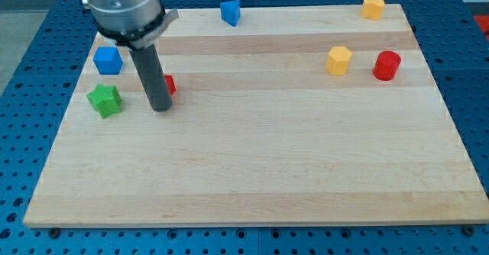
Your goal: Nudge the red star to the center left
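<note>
A pale wooden board (252, 163) is seen lying on a blue perforated bench (23, 49), and the arm enters from the view's top left, where its grey housing (122, 7) is shown above a straight dark rod (153, 75). No pincer is carried by this arm, so no open or closed state can be reported; the rod simply ends in my tip (161, 108), which is set down on the board at the view's left. The red star (169, 85) is found just behind the rod, at about one o'clock from my tip; only a small red sliver is visible past the rod's right edge, so its shape cannot be made out and contact with the rod cannot be confirmed, though the two appear to be touching or very nearly so. A green star (105, 100) is placed near my tip at roughly nine o'clock, close to the board's left edge. A blue cube (108, 59) is seen at about eleven o'clock from my tip, just above the green star and apart from it. Along the top edge a second blue block (230, 12) is located, its shape being unclear. Far off at two o'clock, a yellow block (338, 59) and a red cylinder (386, 65) are set near each other, and another yellow block (373, 6) is placed beyond them near the top right corner.
</note>
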You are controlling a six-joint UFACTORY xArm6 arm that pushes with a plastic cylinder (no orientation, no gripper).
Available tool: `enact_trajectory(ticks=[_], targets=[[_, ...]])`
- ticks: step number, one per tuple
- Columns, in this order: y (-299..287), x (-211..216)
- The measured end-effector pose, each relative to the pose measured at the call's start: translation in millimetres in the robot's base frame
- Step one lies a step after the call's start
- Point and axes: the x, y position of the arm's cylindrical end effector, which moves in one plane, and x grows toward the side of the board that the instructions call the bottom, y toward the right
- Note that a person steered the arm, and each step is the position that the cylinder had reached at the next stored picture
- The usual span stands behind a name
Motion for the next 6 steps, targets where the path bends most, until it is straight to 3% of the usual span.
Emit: enact_trajectory(ticks=[2, 3, 4, 6], targets=[[7.8, -11.6], [44.6, -23.8], [62.3, -64.5], [20.6, -68.5]])
